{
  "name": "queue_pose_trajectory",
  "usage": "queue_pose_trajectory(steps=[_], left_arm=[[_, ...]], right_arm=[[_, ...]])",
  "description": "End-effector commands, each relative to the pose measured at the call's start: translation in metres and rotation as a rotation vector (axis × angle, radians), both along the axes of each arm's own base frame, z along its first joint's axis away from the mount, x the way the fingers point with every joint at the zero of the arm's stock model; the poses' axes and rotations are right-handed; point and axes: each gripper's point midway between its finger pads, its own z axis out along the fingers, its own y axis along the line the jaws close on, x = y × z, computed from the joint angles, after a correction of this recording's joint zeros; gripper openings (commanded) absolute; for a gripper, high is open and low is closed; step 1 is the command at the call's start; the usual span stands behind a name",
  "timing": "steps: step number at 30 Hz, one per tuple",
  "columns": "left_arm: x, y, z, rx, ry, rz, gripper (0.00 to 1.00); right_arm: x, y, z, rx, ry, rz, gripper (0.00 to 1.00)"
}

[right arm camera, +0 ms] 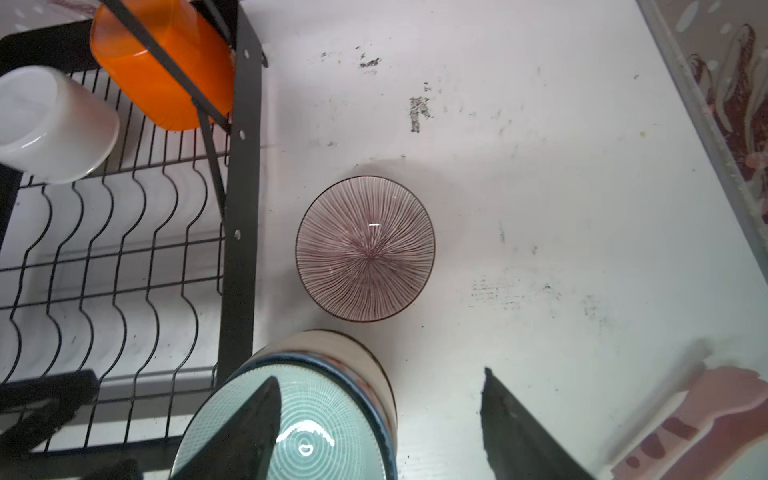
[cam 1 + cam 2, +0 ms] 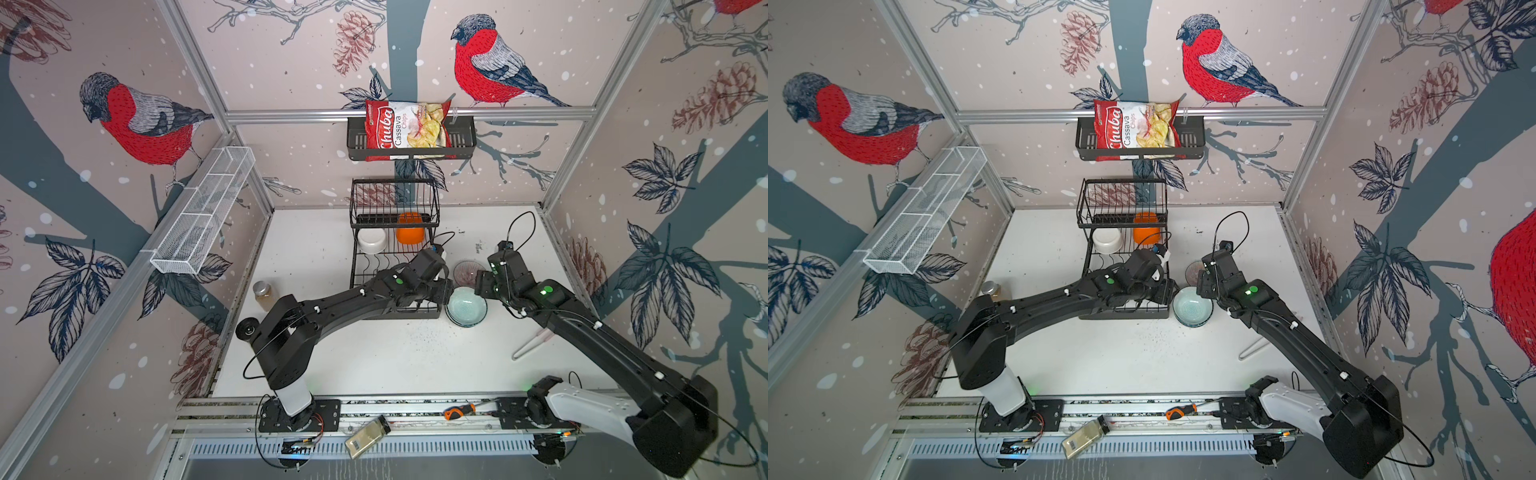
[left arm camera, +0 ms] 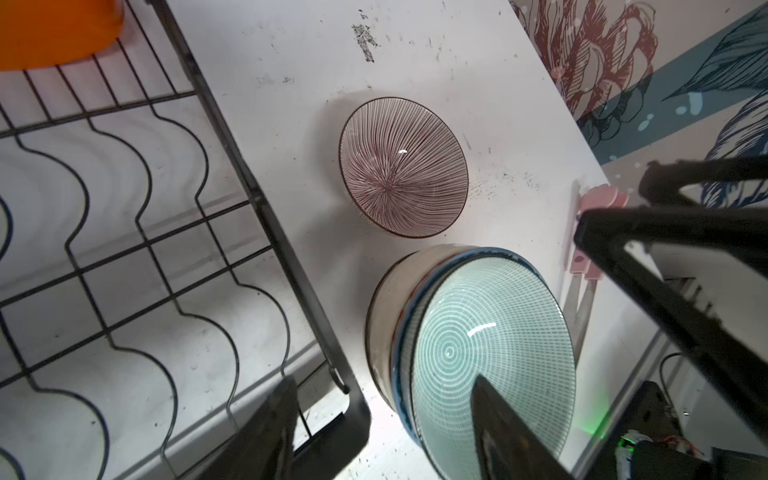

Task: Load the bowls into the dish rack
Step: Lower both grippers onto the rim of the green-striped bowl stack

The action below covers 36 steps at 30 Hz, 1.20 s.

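Observation:
A stack of bowls topped by a mint-green bowl (image 2: pixel 466 306) (image 2: pixel 1192 306) stands on the table by the dish rack's (image 2: pixel 374 266) near right corner. A brown-striped bowl (image 2: pixel 468 272) (image 1: pixel 365 249) sits alone just behind it. A white bowl (image 2: pixel 372 240) and an orange bowl (image 2: pixel 409 232) lie in the rack under its raised basket. My left gripper (image 3: pixel 384 378) is open, still above the stack's rack-side rim. From the opposite side, my right gripper (image 1: pixel 380 374) is also still above the rim, open, its outer finger clear of the stack's wall.
Pink-handled tongs (image 2: pixel 532 343) lie on the table under the right arm. A lidded jar (image 2: pixel 263 294) stands left of the rack. A chips bag (image 2: pixel 405 124) fills the black wall shelf; a white mesh trough (image 2: pixel 203 216) hangs on the left wall.

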Motion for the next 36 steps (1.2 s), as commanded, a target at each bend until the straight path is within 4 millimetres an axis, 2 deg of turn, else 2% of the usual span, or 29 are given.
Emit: queue_pose_trajectory(steps=[1,5,13,19,26,36], left_arm=[[0.001,0.000,-0.007,0.059,-0.008,0.002,0.56],[-0.002,-0.008,-0.012,0.083,-0.001,-0.014,0.46],[-0.008,-0.019,-0.029,0.168,0.014,-0.032,0.42],[-0.006,-0.019,-0.041,0.244,0.008,-0.019,0.35],[-0.005,-0.027,-0.047,0.289,0.005,-0.028,0.21],[-0.004,-0.032,-0.045,0.317,-0.015,-0.029,0.09]], right_arm=[[0.006,-0.015,0.006,-0.025,-0.045,-0.070,0.75],[0.008,-0.026,0.005,-0.022,-0.060,-0.091,0.75],[0.010,-0.035,-0.003,0.006,-0.061,-0.101,0.75],[0.010,-0.032,-0.009,0.015,-0.057,-0.078,0.74],[0.010,-0.028,-0.016,0.032,-0.049,-0.057,0.74],[0.010,-0.027,-0.023,0.032,-0.033,-0.053,0.74]])
